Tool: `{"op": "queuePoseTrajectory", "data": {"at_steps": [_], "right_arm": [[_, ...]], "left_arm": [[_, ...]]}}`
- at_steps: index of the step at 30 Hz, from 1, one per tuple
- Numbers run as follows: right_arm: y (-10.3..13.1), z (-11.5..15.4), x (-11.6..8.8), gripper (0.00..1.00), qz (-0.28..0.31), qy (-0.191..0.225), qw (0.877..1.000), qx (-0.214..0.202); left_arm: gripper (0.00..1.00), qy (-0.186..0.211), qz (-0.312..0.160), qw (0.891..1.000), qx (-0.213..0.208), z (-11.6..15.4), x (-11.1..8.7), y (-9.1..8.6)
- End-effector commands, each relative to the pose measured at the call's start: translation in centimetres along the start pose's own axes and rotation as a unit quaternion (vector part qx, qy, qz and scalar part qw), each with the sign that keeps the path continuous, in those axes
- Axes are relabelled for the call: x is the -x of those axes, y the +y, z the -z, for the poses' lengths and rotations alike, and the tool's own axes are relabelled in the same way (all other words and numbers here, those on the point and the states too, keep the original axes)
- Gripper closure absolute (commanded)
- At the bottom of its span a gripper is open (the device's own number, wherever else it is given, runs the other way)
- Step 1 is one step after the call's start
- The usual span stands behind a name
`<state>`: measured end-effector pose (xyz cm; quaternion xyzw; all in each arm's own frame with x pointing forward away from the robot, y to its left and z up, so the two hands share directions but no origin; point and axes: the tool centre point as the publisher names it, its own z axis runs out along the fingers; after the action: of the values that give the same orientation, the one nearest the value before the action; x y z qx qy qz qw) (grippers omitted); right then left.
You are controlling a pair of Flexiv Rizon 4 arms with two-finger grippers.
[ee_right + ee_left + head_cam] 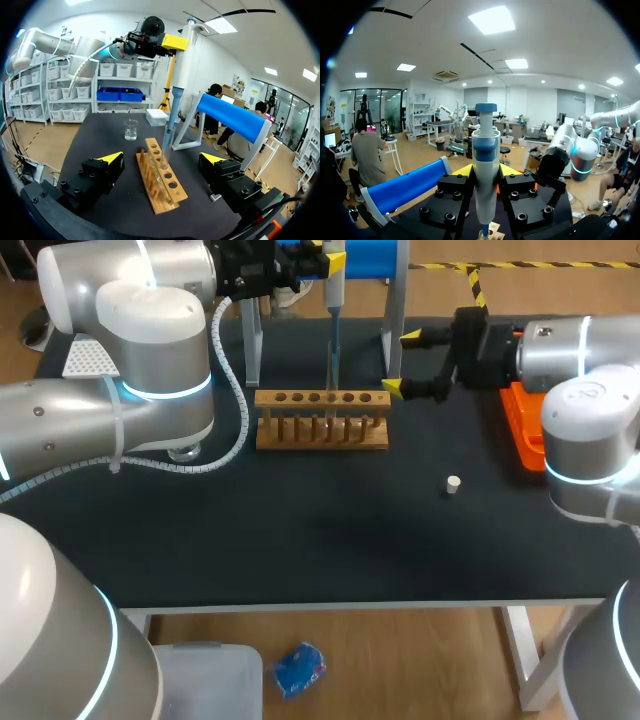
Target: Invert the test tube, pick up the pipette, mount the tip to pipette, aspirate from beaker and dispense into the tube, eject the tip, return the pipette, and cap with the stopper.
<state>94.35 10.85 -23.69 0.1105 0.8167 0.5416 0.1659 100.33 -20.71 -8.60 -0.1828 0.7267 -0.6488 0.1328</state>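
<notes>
Left end effector (485,170), grasping the blue-and-white plastic pipette (485,145) above the wooden rack (321,432) beneath it, seems mid-dispense; ejecting, returning, capping remain.

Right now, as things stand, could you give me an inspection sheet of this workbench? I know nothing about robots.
Surface: black table, dark flat top.
Job's things: wooden rack mid-table; pipette upright over it, tip down at the holes; beaker left of the rack, partly under the left arm; white stopper lying alone towards the front right; blue-topped stand behind the rack.
Clutter: orange box at the right edge, contents hidden.
Grippers: left pincer shut on the pipette; right pincer open, by the rack's right end.
Cables: white coiled hose hanging from the left arm near the rack.
Surroundings: busy lab with people, shelves of bins and other robot arms.
</notes>
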Motion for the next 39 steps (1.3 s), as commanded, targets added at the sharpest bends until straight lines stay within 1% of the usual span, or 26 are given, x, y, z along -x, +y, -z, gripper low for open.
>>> {"op": "queuePoseTrajectory", "data": {"at_steps": [1,23,39], "right_arm": [[-0.1,0.0,0.0,0.00,0.000,0.000,1.000,0.000],[-0.1,0.0,0.0,0.00,0.000,0.000,1.000,0.000],[-0.1,0.0,0.0,0.00,0.000,0.000,1.000,0.000]], "left_arm": [[1.00,0.000,0.000,1.000,0.000,-0.1,0.0,0.0],[1.00,-0.001,-0.002,1.000,0.000,-0.1,0.0,-0.1],[1.00,-0.006,-0.018,1.000,-0.002,0.0,-0.3,-1.4]]}}
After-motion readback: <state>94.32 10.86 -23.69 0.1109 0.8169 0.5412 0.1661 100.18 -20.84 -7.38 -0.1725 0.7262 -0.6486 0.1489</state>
